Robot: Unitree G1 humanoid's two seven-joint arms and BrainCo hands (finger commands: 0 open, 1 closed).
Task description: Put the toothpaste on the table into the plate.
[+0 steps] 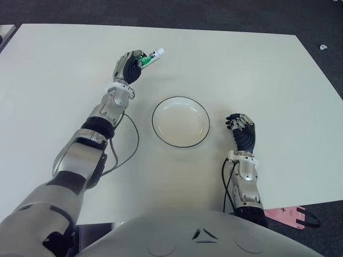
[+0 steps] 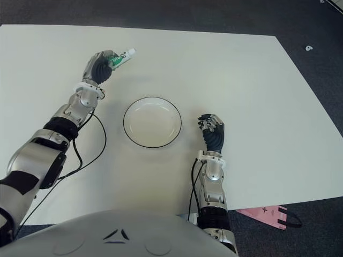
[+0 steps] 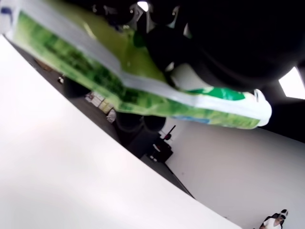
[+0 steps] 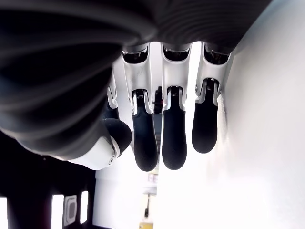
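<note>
My left hand grasping toothpaste, far-left of plate.
Right hand released, empty, right of plate on desk.

The green-and-white plastic toothpaste tube has a white cap and mottled green print along its body. The round cream-white plate carries a thin black rim line. The bench is plain off-white. Both hands show black fingers with silver-grey metal knuckles.

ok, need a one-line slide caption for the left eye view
Left robot hand grips the toothpaste beyond the empty plate; right robot hand idle, open, right of the plate.
</note>
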